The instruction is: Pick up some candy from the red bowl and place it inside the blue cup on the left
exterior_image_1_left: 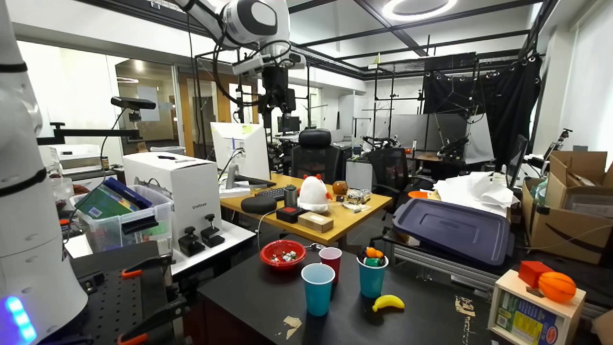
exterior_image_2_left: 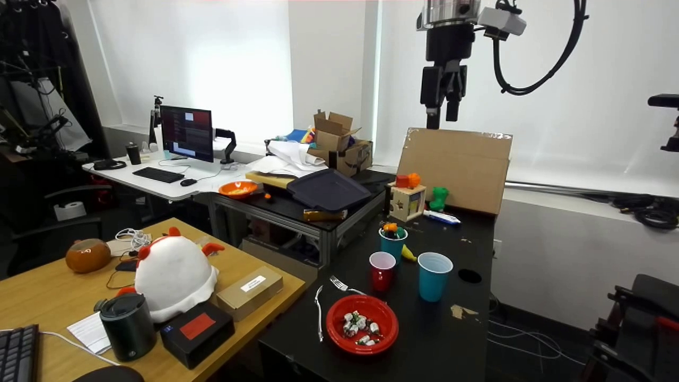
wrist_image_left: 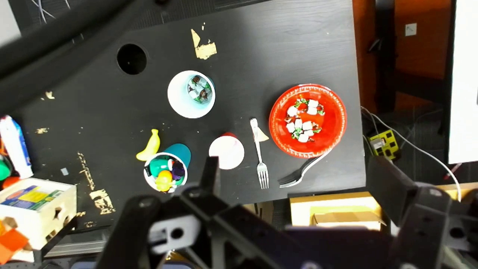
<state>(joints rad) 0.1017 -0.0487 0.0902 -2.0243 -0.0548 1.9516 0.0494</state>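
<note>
The red bowl (wrist_image_left: 332, 127) sits on the dark table with several white, green and brown wrapped candies (wrist_image_left: 304, 130) in it. It also shows in both exterior views (exterior_image_1_left: 282, 267) (exterior_image_2_left: 363, 350). The blue cup (exterior_image_1_left: 318, 292) stands upright nearer the table's front in that exterior view. It shows in the wrist view (wrist_image_left: 179, 95) with similar candies (wrist_image_left: 199, 89) at its bottom. It also shows in an exterior view (exterior_image_2_left: 434, 281). My gripper (wrist_image_left: 300, 177) is open, with nothing between its fingers. It hangs high above the table, pointing down, in an exterior view (exterior_image_2_left: 441, 119).
Another blue cup (exterior_image_1_left: 371, 282) holds colourful toys. A red cup (exterior_image_2_left: 382, 276) with a pale inside stands between the bowl and cups. Two forks (wrist_image_left: 263, 173) (wrist_image_left: 306, 170) lie near the bowl. A yellow banana (exterior_image_1_left: 389, 302) and a wooden box (exterior_image_1_left: 531, 306) are on the same table.
</note>
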